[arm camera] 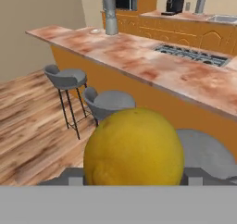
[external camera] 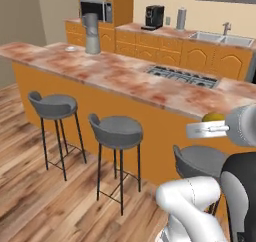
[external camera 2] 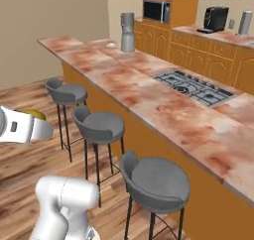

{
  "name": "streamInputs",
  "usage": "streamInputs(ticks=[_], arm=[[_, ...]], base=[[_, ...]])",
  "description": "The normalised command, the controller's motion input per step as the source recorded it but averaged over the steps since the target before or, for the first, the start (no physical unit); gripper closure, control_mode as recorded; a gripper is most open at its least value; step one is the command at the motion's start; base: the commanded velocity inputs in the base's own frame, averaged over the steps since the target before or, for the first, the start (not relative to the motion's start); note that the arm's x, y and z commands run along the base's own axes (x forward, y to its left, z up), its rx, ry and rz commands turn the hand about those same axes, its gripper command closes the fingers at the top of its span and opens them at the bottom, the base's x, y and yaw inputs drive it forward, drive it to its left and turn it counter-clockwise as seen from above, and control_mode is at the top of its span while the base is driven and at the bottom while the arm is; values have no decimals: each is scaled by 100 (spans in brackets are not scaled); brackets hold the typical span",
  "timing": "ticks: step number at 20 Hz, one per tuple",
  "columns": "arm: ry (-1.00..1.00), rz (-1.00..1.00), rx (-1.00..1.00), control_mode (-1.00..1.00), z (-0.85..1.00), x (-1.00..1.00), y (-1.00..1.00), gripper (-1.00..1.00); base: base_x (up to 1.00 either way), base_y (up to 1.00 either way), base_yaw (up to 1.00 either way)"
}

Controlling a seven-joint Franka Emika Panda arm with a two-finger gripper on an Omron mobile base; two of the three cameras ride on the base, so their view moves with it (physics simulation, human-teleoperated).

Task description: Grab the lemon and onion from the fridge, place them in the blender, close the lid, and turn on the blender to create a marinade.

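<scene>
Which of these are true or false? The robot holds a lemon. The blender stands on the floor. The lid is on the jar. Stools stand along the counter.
1. The gripper holds the lemon: true.
2. The blender stands on the floor: false, it stands on the island counter.
3. The lid is on the jar: false, it lies on the counter beside the blender.
4. Stools stand along the counter: true.

Blender (external camera: 91, 33) on counter (external camera: 115, 73), lid (external camera: 71, 48) beside it.
</scene>
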Motion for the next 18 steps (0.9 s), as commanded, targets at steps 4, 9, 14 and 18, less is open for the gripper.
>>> streamInputs(ticks=[4, 9, 14, 18], arm=[[0, 0, 0, 100, 0, 0, 0, 100], [0, 0, 0, 100, 0, 0, 0, 100], [0, 0, 0, 100, 0, 0, 0, 100], [0, 0, 0, 100, 0, 0, 0, 100]], base=[[100, 100, 17], [100, 100, 7], [100, 100, 4], [100, 100, 2]])
